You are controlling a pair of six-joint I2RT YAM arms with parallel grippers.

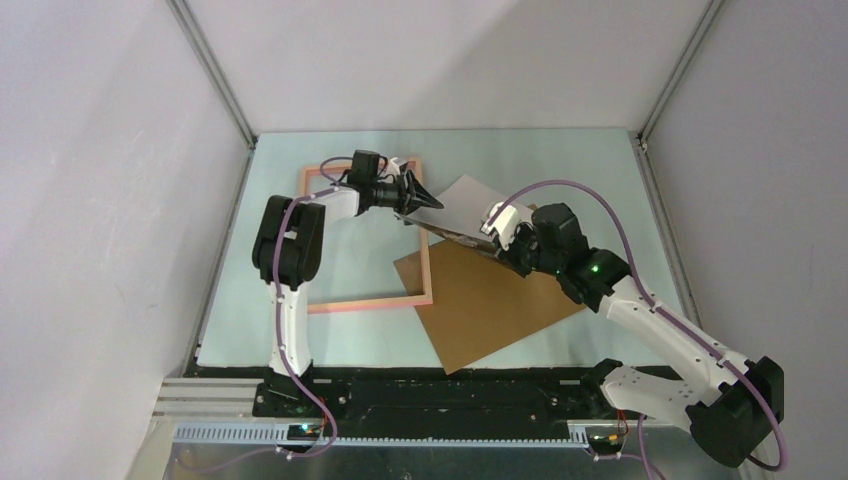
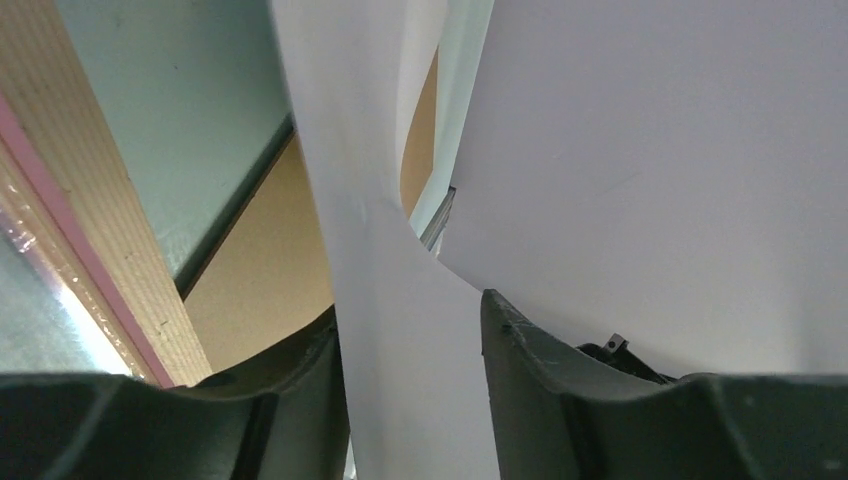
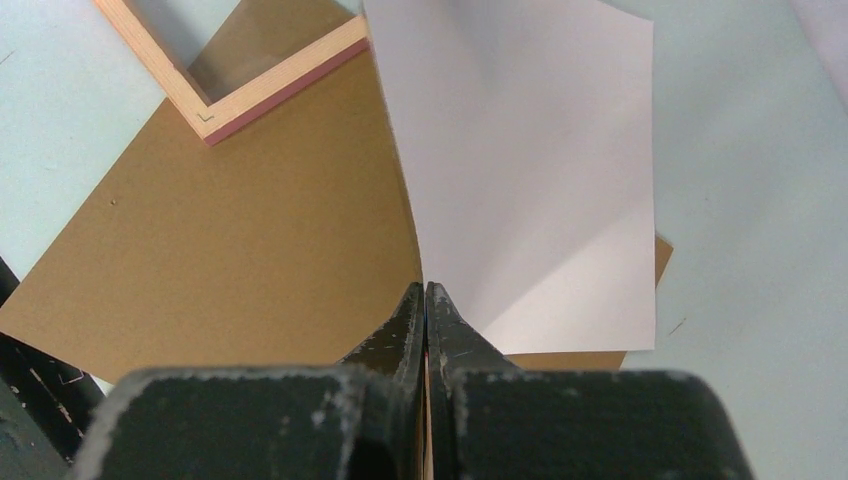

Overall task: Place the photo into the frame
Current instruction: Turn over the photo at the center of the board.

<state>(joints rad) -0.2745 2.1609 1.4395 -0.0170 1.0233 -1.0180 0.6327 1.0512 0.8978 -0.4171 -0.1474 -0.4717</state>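
Observation:
The photo (image 1: 465,205) is lifted off the table with its plain white back up; only a strip of its picture side shows, along the near edge. My right gripper (image 1: 495,242) is shut on its near edge, seen edge-on in the right wrist view (image 3: 426,295), where the white sheet (image 3: 530,180) fans out ahead. My left gripper (image 1: 422,200) is at the photo's left corner, its fingers apart with the bent sheet (image 2: 400,330) passing between them (image 2: 415,400). The salmon-pink frame (image 1: 370,300) lies flat on the left under my left arm; its corner shows in the right wrist view (image 3: 270,85).
A plain brown backing board (image 1: 490,300) lies on the pale green table beneath the photo, overlapping the frame's right side; it also shows in the right wrist view (image 3: 230,250) and the left wrist view (image 2: 260,270). White walls enclose the table.

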